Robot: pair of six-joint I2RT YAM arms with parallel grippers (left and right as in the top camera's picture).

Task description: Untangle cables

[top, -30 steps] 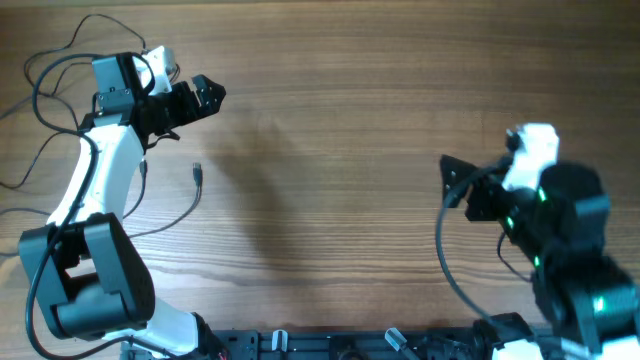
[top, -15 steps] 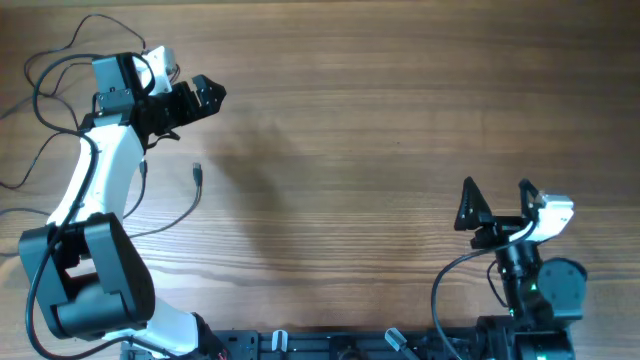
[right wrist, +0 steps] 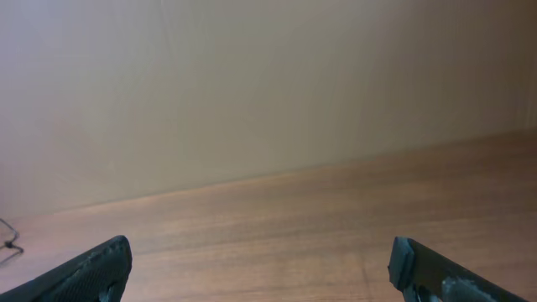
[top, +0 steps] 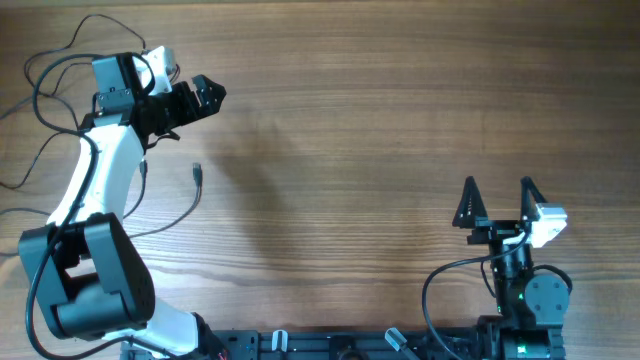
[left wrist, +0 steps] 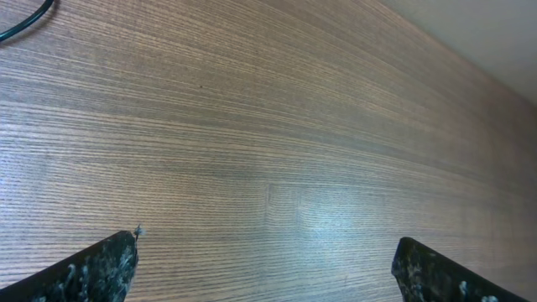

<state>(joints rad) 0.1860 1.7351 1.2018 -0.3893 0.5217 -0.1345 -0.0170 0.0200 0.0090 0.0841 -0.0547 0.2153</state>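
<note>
Black thin cables [top: 196, 192], loosely looped, one small plug end [top: 197, 172].

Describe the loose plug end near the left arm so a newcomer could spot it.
In the overhead view, start at the white left arm on the left of the table. Just right of it, below the open left gripper, a thin black cable curves up and ends in a small silvery plug. Unlike the cable loops at the far-left edge, this end lies alone on wood.
</note>
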